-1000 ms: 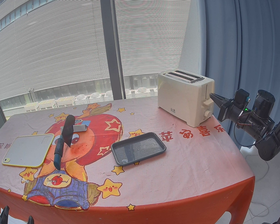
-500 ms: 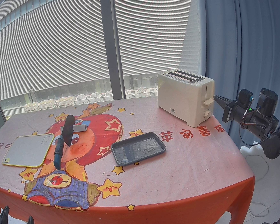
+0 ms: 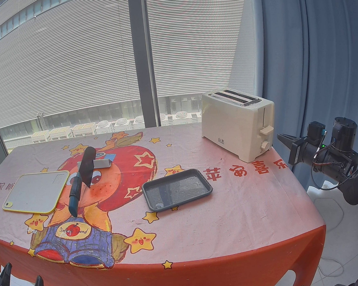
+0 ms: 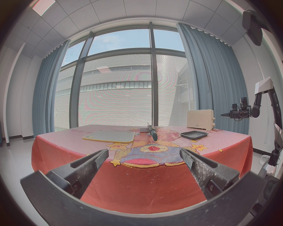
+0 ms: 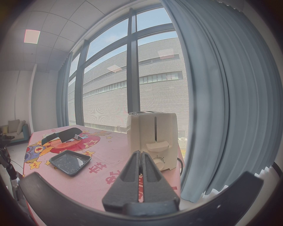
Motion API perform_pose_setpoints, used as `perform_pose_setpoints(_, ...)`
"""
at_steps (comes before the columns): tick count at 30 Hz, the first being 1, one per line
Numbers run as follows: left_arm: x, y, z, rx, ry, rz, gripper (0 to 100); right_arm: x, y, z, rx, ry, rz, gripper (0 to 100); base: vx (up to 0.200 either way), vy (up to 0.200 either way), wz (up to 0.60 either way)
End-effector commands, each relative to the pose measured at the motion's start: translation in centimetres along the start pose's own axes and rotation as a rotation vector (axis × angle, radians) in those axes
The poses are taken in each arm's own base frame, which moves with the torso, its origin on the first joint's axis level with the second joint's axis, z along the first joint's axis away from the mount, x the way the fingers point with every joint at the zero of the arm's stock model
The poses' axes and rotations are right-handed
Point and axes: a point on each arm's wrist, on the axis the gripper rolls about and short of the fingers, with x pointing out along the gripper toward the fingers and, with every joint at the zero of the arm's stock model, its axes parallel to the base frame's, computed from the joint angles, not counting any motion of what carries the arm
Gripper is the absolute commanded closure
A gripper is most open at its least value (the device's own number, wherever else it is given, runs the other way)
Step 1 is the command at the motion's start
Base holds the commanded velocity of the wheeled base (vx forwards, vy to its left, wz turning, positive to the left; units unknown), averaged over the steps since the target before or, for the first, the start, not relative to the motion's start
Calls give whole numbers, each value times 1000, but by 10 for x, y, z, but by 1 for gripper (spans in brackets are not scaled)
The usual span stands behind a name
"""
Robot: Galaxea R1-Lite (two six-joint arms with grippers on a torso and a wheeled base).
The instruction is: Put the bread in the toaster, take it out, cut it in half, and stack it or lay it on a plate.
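A: L gripper [image 4: 143, 153]?
B: Low, facing worktop [image 3: 235, 227] front edge. Jaws wide apart, empty.
A: On worktop?
B: Centre: grey plate [image 3: 176, 188]. Left side: knife [image 3: 77, 182] just right of cutting board [image 3: 35, 193]. Far right corner: toaster [image 3: 237, 124].
A: R gripper [image 3: 283, 138]?
B: Closed up, tips touching, nothing held. Off worktop edge, pointing at toaster's lever side, not touching.

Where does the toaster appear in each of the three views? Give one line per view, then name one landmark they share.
Head view: the toaster stands at the far right of the table, by the curtain.
Left wrist view: the toaster looks small, beyond the dark tray.
Right wrist view: the toaster is close, lever side facing, just beyond the right gripper.
Shared landmark: the dark tray, lying near the toaster.
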Motion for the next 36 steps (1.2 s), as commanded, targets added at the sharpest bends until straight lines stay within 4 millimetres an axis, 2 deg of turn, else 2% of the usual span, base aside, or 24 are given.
perform_pose_setpoints(1,0,0,-5,0,4,0,0,-1,0,-2,4,16,0,100,0,0,0)
perform_pose_setpoints(11,0,0,-5,-1,4,0,0,1,1,-16,15,74,2,100,0,0,0)
perform_pose_setpoints(36,0,0,-5,0,4,0,0,6,1,-29,22,118,4,100,0,0,0)
